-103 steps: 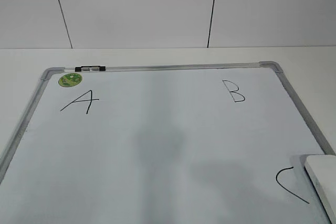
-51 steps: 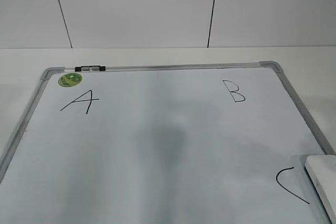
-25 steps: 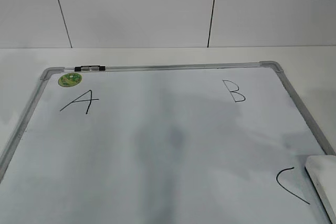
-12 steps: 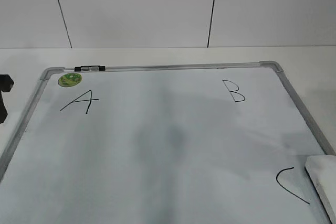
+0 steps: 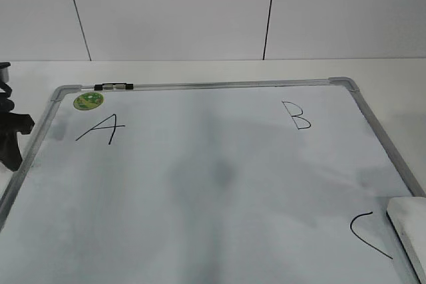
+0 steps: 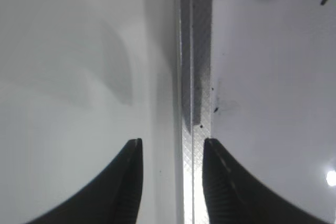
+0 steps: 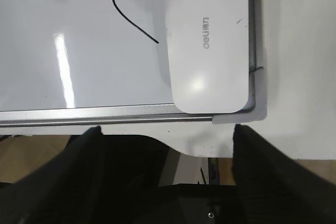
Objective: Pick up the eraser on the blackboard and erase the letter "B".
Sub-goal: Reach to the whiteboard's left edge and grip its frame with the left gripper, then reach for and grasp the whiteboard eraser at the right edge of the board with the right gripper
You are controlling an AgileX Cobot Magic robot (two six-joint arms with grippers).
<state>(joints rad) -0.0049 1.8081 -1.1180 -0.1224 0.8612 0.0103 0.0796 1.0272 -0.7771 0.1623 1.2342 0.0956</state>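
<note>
The blackboard [image 5: 219,84] is a white board with a grey frame, lying flat on the table. The letter "B" [image 5: 297,116] is drawn in thin black at its far right. The eraser [image 5: 409,231], a flat white block, lies in the near right corner; it also shows in the right wrist view [image 7: 207,40]. My right gripper [image 7: 165,129] is wide open and empty, just off the board's near edge below the eraser. My left gripper [image 5: 10,138] is open and empty, with its jaws [image 6: 172,148] over the board's left frame [image 6: 197,51].
A black "A" [image 5: 101,128] and a round green sticker [image 5: 88,101] are at the far left. A small black-and-clear marker [image 5: 114,87] lies on the far frame. A black "C"-like curve [image 5: 369,234] sits beside the eraser. White wall panels stand behind the table.
My left gripper has come into the exterior view from the left edge and moved down beside the board's left frame. The eraser and the letters have not moved.
</note>
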